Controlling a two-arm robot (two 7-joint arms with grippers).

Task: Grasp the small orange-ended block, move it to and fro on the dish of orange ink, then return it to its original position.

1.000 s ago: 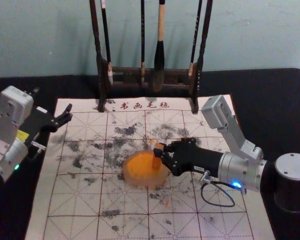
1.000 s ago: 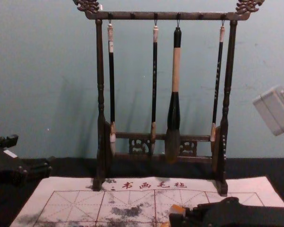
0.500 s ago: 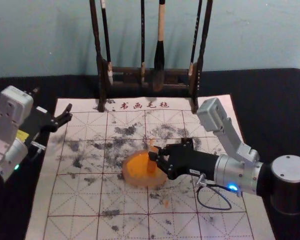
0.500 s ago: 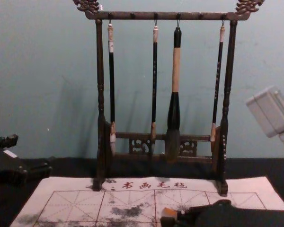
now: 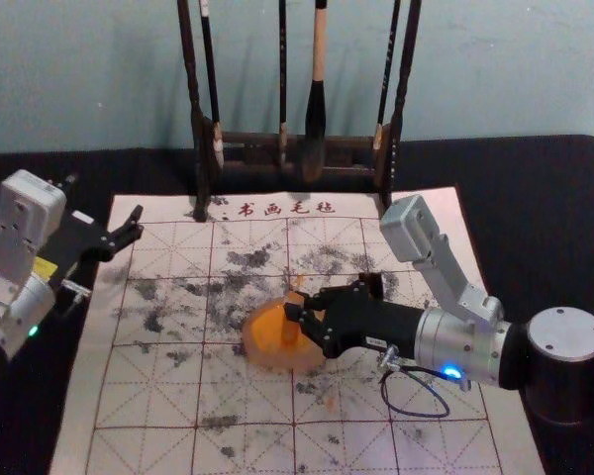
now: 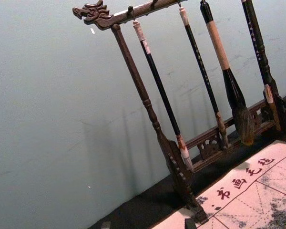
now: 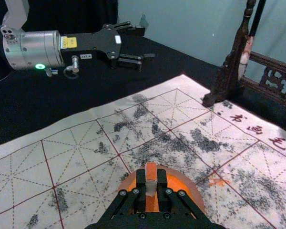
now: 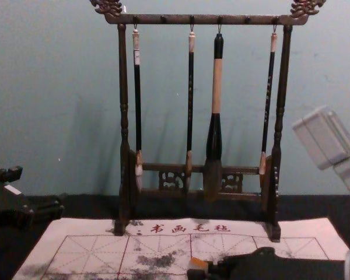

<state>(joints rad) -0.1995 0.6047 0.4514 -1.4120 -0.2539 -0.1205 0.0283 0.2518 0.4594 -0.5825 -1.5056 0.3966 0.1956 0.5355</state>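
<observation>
My right gripper (image 5: 295, 307) is over the orange ink dish (image 5: 260, 360), shut on the small block (image 5: 290, 332), which stands upright with its lower part at the ink. In the right wrist view the block (image 7: 151, 178) is pinched between the fingertips of the right gripper (image 7: 151, 185), its top end orange above a pale band; the dish (image 7: 196, 196) lies behind and around it. Whether the block's foot touches the dish's bottom is hidden. My left gripper (image 5: 103, 203) stays parked, open, off the mat's left side; its fingertips edge into the left wrist view.
A dark wooden rack (image 8: 123, 116) with several hanging brushes stands at the mat's back edge. The white gridded mat (image 5: 148, 396), marked with black smudges and a few orange ones, covers the middle of the black table (image 5: 544, 218).
My right gripper has slid left across the dish, carrying the block from the dish's right side toward its middle. The left arm and the dish have kept their places.
</observation>
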